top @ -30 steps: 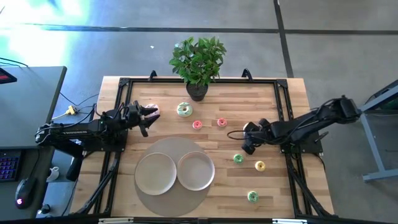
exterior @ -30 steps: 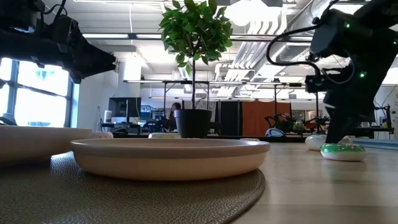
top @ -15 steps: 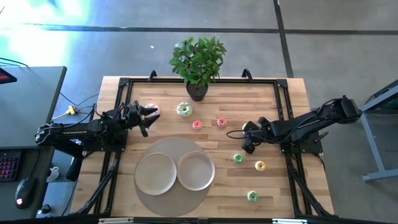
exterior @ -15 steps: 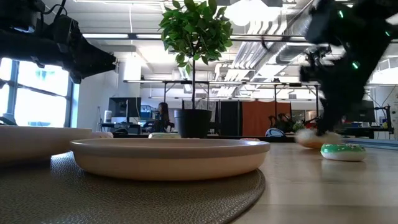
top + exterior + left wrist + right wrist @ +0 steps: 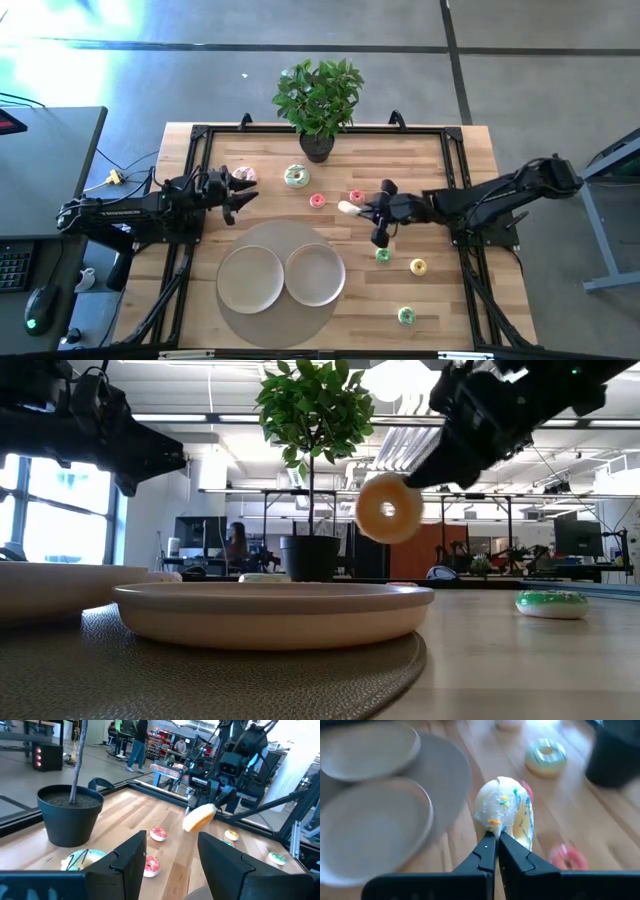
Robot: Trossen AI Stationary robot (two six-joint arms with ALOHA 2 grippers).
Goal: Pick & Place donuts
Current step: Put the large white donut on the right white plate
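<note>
Since a second ago the right gripper (image 5: 377,212) has swung in from the table's right side toward the potted plant (image 5: 318,98), lifting the cream donut (image 5: 348,208) clear of the wood, in front of the pot. Its fingers pinch the ring's rim. The donut looks light, stiff and smooth, so it could twist; its cream icing carries coloured sprinkles. The left gripper (image 5: 238,190) waits parted, left of the plant.

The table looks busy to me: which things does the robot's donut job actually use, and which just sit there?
Part of the job:
- cream donut in the right gripper
- white-green donut
- mini donuts, such as the yellow one
- two beige plates

Just there:
- potted plant
- round mat
- left gripper, waiting
</note>
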